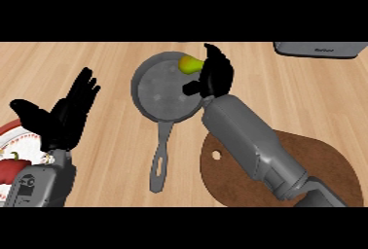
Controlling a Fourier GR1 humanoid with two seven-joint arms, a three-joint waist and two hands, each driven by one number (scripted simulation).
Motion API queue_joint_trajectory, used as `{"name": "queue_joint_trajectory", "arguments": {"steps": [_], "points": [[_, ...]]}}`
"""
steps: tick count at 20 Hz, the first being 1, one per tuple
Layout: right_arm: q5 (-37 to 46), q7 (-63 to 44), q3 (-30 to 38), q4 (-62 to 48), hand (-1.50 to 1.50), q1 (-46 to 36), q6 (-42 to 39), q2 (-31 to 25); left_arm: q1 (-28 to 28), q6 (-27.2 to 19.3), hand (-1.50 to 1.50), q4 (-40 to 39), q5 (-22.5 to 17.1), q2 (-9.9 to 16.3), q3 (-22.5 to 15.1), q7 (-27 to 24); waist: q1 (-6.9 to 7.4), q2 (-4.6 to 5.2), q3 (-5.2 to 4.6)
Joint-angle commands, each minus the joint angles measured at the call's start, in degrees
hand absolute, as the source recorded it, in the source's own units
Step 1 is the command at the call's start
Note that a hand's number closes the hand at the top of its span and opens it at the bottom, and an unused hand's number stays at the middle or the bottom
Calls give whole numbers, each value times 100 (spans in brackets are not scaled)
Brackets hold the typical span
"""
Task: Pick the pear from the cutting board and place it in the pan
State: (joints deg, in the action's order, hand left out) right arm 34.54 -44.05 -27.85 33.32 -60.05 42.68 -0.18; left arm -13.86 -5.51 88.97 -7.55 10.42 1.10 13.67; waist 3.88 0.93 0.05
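Note:
The yellow-green pear (189,63) lies inside the dark grey pan (161,95), close to the pan's far right rim. My right hand (213,77) hovers over that rim, its bent fingers pointing away from me and touching the pear's right side. Its thumb sticks out to the left, apart from the pear. The round brown cutting board (327,163) lies at the lower right, partly under my right forearm, and nothing shows on its visible part. My left hand (66,116) rests open at the left, fingers up.
The pan's handle (161,160) points toward me, between the two arms. A red-rimmed white plate (14,138) with a red fruit (9,168) sits at the lower left, partly behind my left forearm. A grey appliance (320,49) stands at the top right.

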Motion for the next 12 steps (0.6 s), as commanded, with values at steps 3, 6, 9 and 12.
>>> {"name": "queue_joint_trajectory", "arguments": {"steps": [3,6,9,12], "points": [[-688,779,550,928,-150,656,1194,17,349,58,0,61,-72,87,190,-182,-265,-74,5],[-951,1132,528,1789,-150,1291,1385,17,699,53,0,60,-17,122,250,-313,-377,-118,1],[-1174,1555,527,2951,-150,2026,1034,-239,748,-68,0,377,14,30,165,-86,-492,-145,2],[-1634,2006,381,4109,-150,2911,839,-312,628,5,0,354,-132,190,375,63,-521,-146,4]]}}
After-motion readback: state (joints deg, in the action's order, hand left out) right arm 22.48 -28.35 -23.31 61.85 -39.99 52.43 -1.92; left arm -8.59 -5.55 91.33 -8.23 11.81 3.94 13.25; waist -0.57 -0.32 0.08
